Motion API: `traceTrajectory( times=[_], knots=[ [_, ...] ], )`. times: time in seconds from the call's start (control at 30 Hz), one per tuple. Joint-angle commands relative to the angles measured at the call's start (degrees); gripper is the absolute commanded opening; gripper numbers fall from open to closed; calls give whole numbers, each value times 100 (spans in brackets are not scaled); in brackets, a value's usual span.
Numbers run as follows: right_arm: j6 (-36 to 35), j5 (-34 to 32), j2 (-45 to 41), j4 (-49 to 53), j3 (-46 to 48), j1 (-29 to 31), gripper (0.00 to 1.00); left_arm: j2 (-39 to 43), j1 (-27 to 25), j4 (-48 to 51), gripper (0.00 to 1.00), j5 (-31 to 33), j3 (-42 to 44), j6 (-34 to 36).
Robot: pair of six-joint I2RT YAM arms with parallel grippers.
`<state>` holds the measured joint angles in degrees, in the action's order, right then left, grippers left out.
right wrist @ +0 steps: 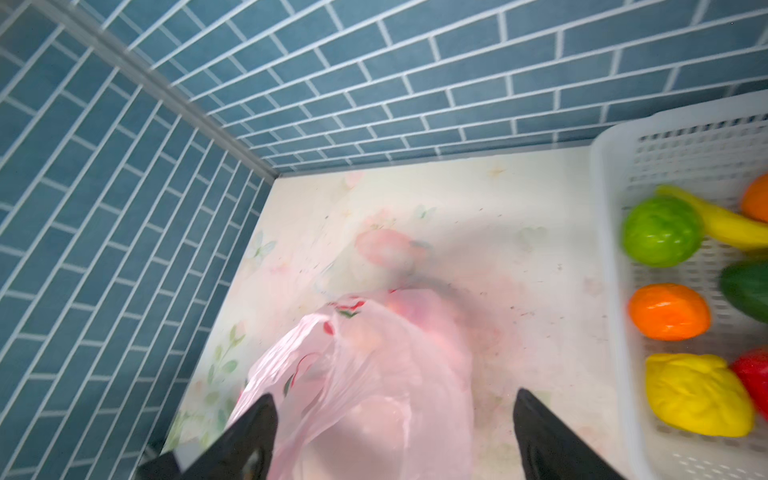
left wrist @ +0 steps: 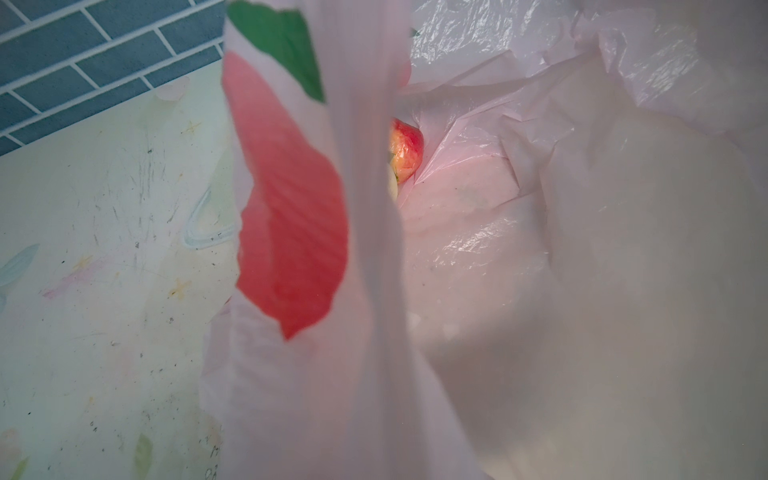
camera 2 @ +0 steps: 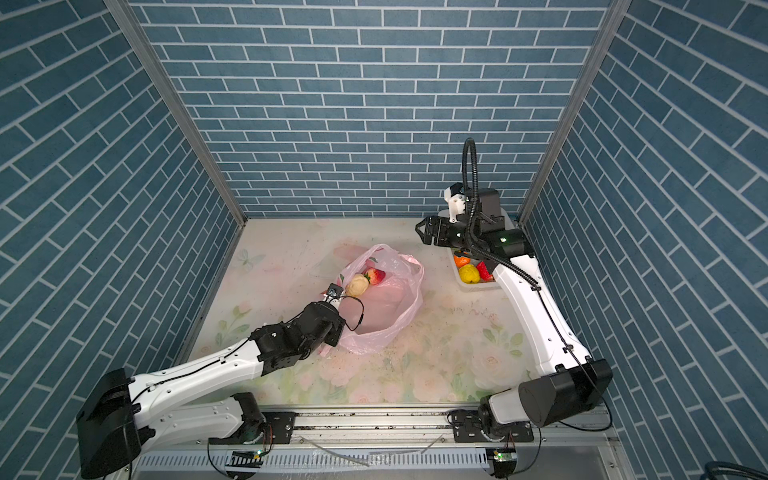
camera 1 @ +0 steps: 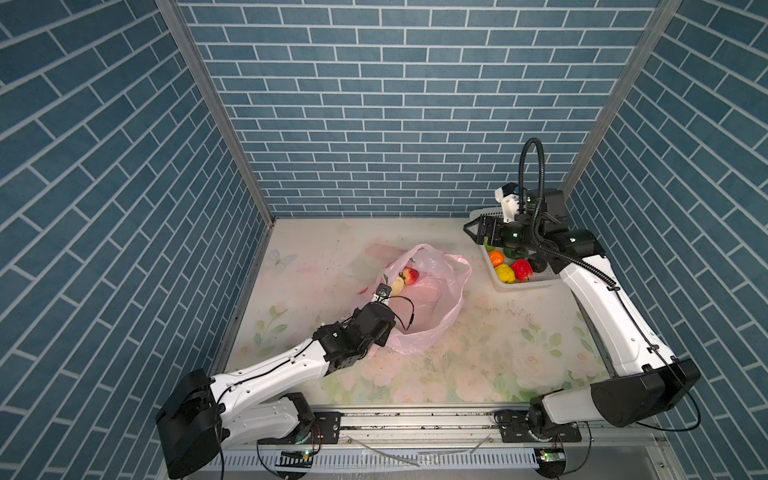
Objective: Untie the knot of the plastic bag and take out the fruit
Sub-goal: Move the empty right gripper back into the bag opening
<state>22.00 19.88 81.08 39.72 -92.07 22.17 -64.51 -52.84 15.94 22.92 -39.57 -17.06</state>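
Observation:
The pink plastic bag [camera 1: 419, 307] [camera 2: 380, 309] lies mid-table with its mouth open. A red strawberry [camera 1: 410, 275] [camera 2: 376, 276] [left wrist: 405, 149] and a cream fruit [camera 1: 398, 285] [camera 2: 358, 285] sit inside it. The knot is out of view. My left gripper [camera 1: 384, 296] [camera 2: 334, 293] is at the bag's near-left rim. Its jaws are hidden by film [left wrist: 365, 249] that rises right in front of the wrist camera. It is shut, holding that rim up. My right gripper [camera 1: 473, 232] [camera 2: 422, 232] [right wrist: 395, 397] hangs open and empty, high over the basket's left corner, with the bag [right wrist: 374, 374] far below it.
A white perforated basket [camera 1: 523, 286] [camera 2: 473, 288] [right wrist: 602, 249] at the back right holds an orange [right wrist: 669, 311], a lemon [right wrist: 698, 392], a red apple [camera 1: 522, 269], a light green fruit [right wrist: 660, 230], an avocado [right wrist: 746, 295] and a banana [right wrist: 727, 224]. Blue brick walls close in three sides.

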Motion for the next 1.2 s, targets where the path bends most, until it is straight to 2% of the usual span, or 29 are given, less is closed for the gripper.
traceTrajectory(
  times=[0.0, 0.27, 0.5, 0.7, 0.93, 1.17],
  knots=[
    [-80, 210, -75, 338, -236, 509, 88, 3, 19, 14, 0, 27, 51, 27],
    [-272, -59, 167, 378, -395, 1782, 88, 17, 19, 31, 0, 29, 29, 25],
    [-611, -459, 481, 320, -215, 2489, 88, 30, 19, 40, 0, 46, 18, 51],
    [-913, -872, 630, 464, -352, 2817, 88, 44, 20, 62, 0, 59, -15, 58],
    [-907, -862, 864, 695, -451, 2889, 88, 33, 23, 75, 0, 63, -15, 55],
    [-706, -856, 999, 78, 618, 2918, 87, 52, 20, 68, 0, 66, -20, 37]
  ],
)
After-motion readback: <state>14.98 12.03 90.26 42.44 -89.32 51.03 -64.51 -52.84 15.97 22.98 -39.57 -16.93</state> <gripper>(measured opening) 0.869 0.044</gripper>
